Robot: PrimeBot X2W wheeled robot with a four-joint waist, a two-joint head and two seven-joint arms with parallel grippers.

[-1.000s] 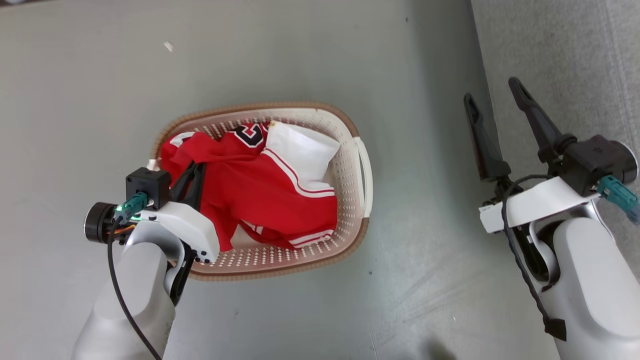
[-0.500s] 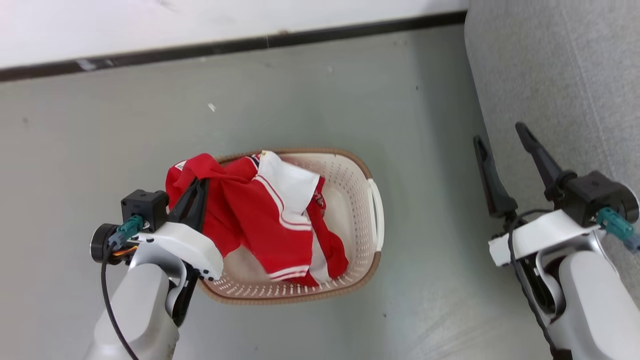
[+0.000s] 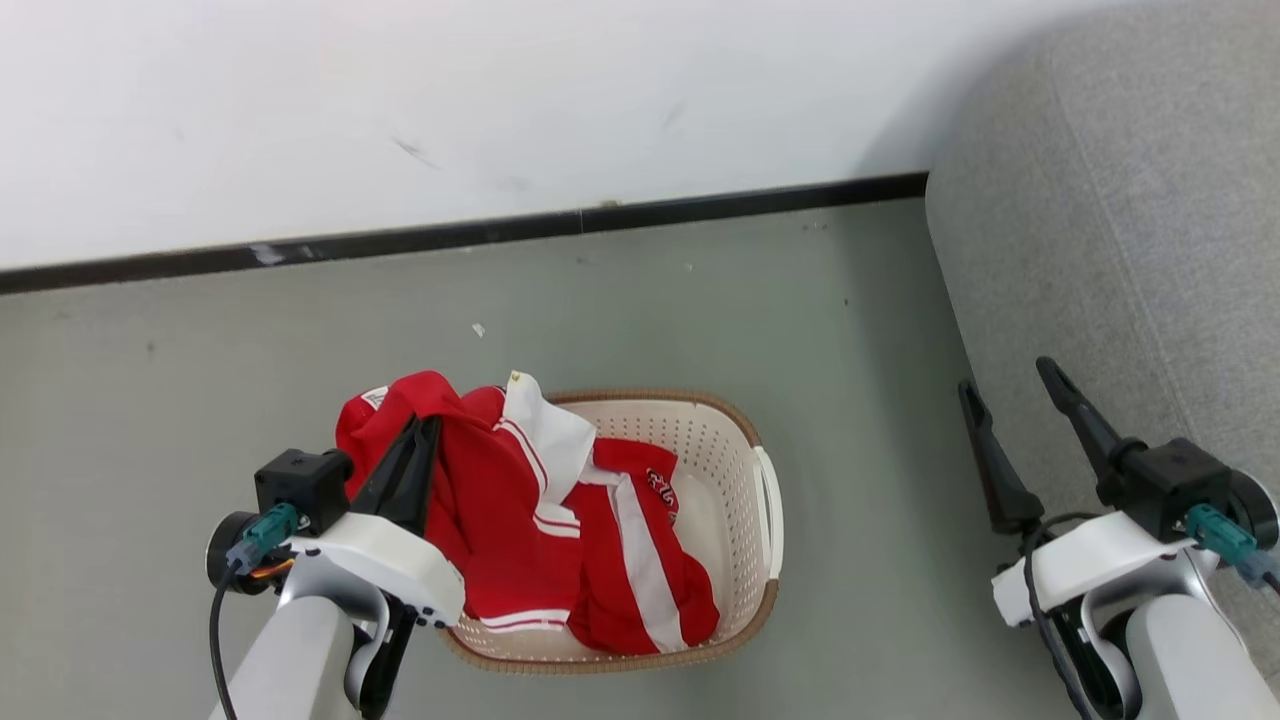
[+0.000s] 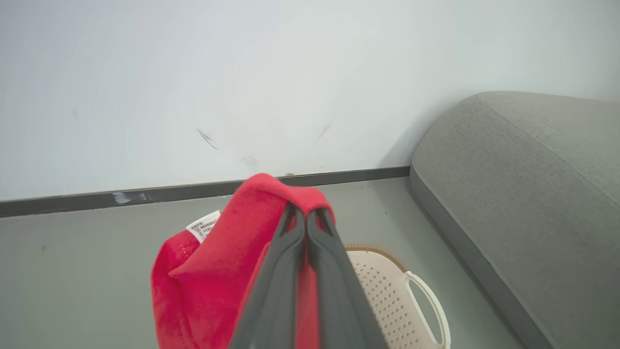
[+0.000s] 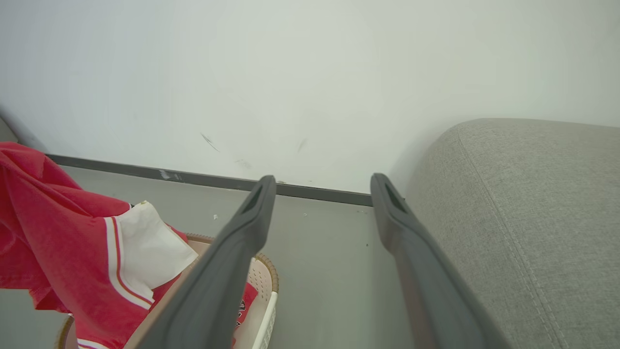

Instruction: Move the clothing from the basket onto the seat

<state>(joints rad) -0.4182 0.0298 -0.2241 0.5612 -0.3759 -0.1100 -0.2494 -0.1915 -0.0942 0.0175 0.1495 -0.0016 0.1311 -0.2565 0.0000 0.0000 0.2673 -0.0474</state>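
You are at the lifting step: one piece of the clothing (image 3: 490,520) is pinched and held up, but its low end hangs down into the basket (image 3: 725,450), and nothing is on the seat (image 3: 1120,260) yet. Your left gripper (image 3: 425,428) has its two dark fingers (image 4: 273,291) pressed tight together on a fold of red cloth. In the left wrist view the fold sits over the tips like a little hood, with a white label (image 4: 203,225) at about 9 o'clock of it. In the head view this grip is at the 10 o'clock edge of the basket. A second red piece (image 3: 640,570), with a white stripe and dark letters, lies in the bottom of the basket. Your right gripper (image 3: 1005,378) is spread wide and holds nothing; it hangs over the floor (image 3: 860,500) at 3 o'clock of the basket, just beside the seat. The seat is the big grey thing from 1 to 3 o'clock, apart from the basket. Next, I think, you must lift the cloth higher so its low end clears the rim, then swing it toward 3 o'clock and over the seat before you let go. Take care that the hanging end does not catch the rim and tip the basket.
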